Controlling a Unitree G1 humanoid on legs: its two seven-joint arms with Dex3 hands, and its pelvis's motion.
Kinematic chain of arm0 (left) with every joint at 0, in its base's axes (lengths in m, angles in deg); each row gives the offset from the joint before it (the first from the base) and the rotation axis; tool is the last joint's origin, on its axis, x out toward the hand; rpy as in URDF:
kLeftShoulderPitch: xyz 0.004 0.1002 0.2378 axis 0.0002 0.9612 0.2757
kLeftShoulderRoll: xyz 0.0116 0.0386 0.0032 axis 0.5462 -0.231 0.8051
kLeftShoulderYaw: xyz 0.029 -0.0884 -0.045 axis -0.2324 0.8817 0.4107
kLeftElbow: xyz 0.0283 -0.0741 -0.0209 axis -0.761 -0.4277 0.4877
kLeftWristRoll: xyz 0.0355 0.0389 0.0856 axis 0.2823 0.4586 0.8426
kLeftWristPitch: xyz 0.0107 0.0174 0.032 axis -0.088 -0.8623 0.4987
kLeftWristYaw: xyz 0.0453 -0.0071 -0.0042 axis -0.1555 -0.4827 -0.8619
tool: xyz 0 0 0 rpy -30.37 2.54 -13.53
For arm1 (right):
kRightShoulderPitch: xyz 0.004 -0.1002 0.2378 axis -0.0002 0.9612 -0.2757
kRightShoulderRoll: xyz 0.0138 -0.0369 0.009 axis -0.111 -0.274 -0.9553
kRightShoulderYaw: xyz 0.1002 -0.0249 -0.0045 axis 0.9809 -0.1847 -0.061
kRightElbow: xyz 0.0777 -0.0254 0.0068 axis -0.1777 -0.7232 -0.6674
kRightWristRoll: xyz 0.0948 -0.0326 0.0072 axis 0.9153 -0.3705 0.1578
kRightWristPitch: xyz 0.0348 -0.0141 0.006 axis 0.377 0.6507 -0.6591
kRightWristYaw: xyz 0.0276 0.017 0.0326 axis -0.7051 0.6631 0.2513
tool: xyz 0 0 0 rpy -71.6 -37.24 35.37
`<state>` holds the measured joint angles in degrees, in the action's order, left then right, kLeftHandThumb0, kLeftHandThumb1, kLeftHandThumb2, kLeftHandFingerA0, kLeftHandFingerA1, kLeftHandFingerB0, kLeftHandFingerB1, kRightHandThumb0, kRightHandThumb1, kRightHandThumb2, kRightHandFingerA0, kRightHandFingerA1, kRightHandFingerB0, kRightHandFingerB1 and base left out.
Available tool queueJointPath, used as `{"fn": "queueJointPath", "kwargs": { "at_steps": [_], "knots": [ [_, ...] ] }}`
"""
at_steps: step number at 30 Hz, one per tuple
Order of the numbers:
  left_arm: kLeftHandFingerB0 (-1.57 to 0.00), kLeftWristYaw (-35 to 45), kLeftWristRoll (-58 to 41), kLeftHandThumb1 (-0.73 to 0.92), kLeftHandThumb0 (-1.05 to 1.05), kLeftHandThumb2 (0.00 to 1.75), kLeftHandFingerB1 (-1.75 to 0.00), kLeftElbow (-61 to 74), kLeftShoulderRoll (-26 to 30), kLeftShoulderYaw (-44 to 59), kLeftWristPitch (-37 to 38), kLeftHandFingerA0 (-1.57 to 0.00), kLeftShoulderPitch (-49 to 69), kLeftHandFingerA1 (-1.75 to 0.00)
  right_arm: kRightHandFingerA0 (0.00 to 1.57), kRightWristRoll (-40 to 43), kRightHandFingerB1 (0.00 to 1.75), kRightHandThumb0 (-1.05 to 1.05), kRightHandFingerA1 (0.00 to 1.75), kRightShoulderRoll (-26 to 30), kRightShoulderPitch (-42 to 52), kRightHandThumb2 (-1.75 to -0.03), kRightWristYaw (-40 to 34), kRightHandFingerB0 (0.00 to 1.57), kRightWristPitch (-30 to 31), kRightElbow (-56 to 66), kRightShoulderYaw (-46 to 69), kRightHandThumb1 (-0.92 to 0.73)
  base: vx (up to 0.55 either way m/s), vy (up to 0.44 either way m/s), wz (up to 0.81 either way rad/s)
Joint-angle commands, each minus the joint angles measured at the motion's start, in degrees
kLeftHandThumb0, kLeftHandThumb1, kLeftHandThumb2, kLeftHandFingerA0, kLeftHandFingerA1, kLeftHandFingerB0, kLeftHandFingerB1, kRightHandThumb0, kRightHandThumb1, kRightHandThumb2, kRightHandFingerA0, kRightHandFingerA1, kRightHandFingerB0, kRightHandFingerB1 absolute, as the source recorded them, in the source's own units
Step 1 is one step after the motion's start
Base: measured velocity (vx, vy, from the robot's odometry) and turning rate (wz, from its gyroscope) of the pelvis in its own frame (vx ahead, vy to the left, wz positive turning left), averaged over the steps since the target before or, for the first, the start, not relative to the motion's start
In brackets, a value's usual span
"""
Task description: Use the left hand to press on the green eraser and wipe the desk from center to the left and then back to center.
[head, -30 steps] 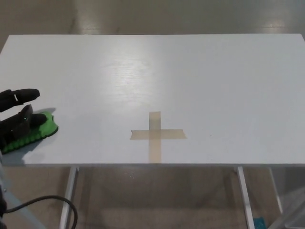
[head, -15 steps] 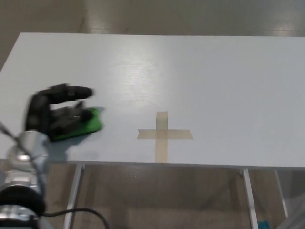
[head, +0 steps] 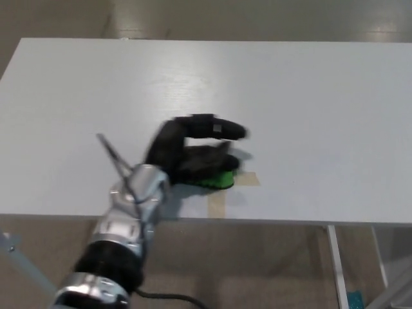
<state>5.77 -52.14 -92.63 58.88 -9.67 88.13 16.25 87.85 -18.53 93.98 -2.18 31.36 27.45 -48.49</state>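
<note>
A big white flat desk (head: 302,103) fills most of the head view, and it stands on thin silver metal legs (head: 335,261) over a shiny tan floor (head: 212,18). The robot's left arm with its silver metal wrist (head: 132,209) comes up from the bottom left of the picture and reaches over the front edge of the desk. At the end of it, the black left hand (head: 193,153) lies low over the middle of the desk, near the front edge. Its fingers (head: 219,129) point to the picture's right. One finger sticks out straight above the others, and the rest are curled down flat on top of the small green eraser (head: 219,179). The hand is pressing on the eraser from above, with the eraser under it and touching the desk. Only a thin strip of green shows under the black fingers. The eraser sits right on the tan tape cross (head: 217,201) stuck to the desk, so most of the cross is hidden, and only one arm on the right and the bottom piece peek out. A dark cable (head: 164,297) hangs from the arm.
</note>
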Motion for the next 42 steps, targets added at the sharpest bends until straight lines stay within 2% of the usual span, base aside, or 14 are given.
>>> {"fn": "queueJointPath", "kwargs": {
  "at_steps": [1,14,22,25,26,28,29,31,32,33,34,35,36,42],
  "knots": [
    [-1.01,1.4,1.59,0.75,-0.26,0.65,-0.53,3.39,-4.73,-2.75,-6.77,-0.97,0.07,-0.53,0.7,1.42,0.39,-0.4,0.47,-0.27,0.83,-0.63,1.13,0.58,0.96,1.23,0.32,-0.72,0.0,0.0,0.0],
    [-1.0,1.51,1.78,0.75,-0.26,0.65,-0.51,6.26,-6.22,-3.57,-10.33,-0.94,0.97,-0.53,0.7,1.1,0.39,-0.4,0.47,0.24,0.94,-0.63,1.95,0.58,1.04,1.23,0.16,-0.73,0.0,0.0,0.0],
    [-0.66,6.31,-2.9,0.67,-0.33,0.61,-0.4,13.21,-4.59,0.22,-15.52,-0.87,-0.25,-0.47,0.7,1.34,0.39,-0.4,0.47,-0.12,1.21,-0.63,1.8,0.58,2.03,1.71,0.25,-0.73,0.0,0.0,0.0],
    [-0.5,11.08,-6.79,0.58,-0.43,0.58,-0.36,18.12,-3.85,1.79,-17.84,-0.69,-0.4,-0.42,0.7,1.51,0.39,-0.41,0.47,0.05,1.39,-0.63,2.33,0.58,2.47,2.32,0.18,-0.72,0.0,0.0,0.0],
    [-0.37,16.63,-11.33,0.51,-0.57,0.56,-0.34,27.05,-1.49,1.96,-23.69,-0.37,-1.1,-0.34,0.69,1.25,0.39,-0.41,0.46,0.18,1.1,-0.63,2.04,0.57,2.12,1.91,0.22,-0.72,0.0,0.0,0.0],
    [-0.28,22.29,-15.55,0.52,-0.65,0.56,-0.33,36.25,1.79,1.55,-28.64,-0.29,-1.65,-0.31,0.69,1.0,0.39,-0.41,0.46,0.17,0.78,-0.63,1.64,0.57,2.13,1.82,0.2,-0.72,0.0,0.0,0.0],
    [-0.09,25.62,-18.28,0.25,-0.33,0.88,-0.51,42.07,4.18,1.19,-30.94,-0.07,-1.72,-0.5,0.7,0.87,0.39,-0.4,0.46,0.1,0.58,-0.63,1.38,0.57,2.14,1.62,0.18,-0.73,0.0,0.0,0.0],
    [-0.09,27.84,-20.46,0.25,-0.33,0.88,-0.51,46.35,5.98,0.93,-32.44,-0.07,-1.68,-0.5,0.7,0.76,0.39,-0.4,0.46,0.05,0.43,-0.63,1.2,0.57,2.05,1.29,0.19,-0.73,0.0,0.0,0.0],
    [-0.19,28.97,-21.55,0.56,-0.72,0.58,-0.33,48.53,6.96,0.86,-32.97,-0.22,-1.61,-0.29,0.7,0.68,0.39,-0.4,0.46,0.06,0.33,-0.63,1.12,0.57,1.91,1.03,0.19,-0.73,0.0,0.0,0.0],
    [-0.19,29.46,-22.11,0.56,-0.72,0.58,-0.33,49.67,7.47,0.84,-33.29,-0.22,-1.52,-0.29,0.7,0.62,0.39,-0.4,0.46,0.08,0.28,-0.63,1.09,0.57,1.81,0.87,0.19,-0.73,0.0,0.0,0.0],
    [-0.03,32.28,-24.99,0.22,-0.38,0.88,-0.5,55.12,10.47,1.21,-33.74,0.0,-0.84,-0.47,0.71,0.48,0.39,-0.4,0.47,0.27,0.29,-0.63,1.3,0.57,1.52,0.45,0.12,-0.73,0.0,0.0,0.0],
    [-0.03,34.03,-26.72,0.22,-0.38,0.88,-0.5,58.35,12.32,1.52,-33.85,0.0,-0.39,-0.47,0.71,0.41,0.39,-0.4,0.47,0.41,0.34,-0.63,1.48,0.57,1.37,0.25,0.07,-0.73,0.0,0.0,0.0],
    [-0.05,36.75,-29.57,0.5,-0.84,0.86,-0.36,62.8,15.27,2.35,-34.16,-0.08,0.83,-0.34,0.71,0.41,0.39,-0.4,0.47,0.63,0.78,-0.63,1.93,0.57,1.26,0.23,0.0,-0.73,0.0,0.0,0.0],
    [-0.05,44.89,-40.55,0.46,-0.83,0.89,-0.27,77.41,28.33,9.34,-36.17,-0.09,8.87,-0.23,0.69,-0.79,0.39,-0.39,0.45,1.39,2.68,-0.63,1.49,0.56,-0.03,-0.49,-0.33,-0.71,0.0,0.0,0.0]
  ]
}}
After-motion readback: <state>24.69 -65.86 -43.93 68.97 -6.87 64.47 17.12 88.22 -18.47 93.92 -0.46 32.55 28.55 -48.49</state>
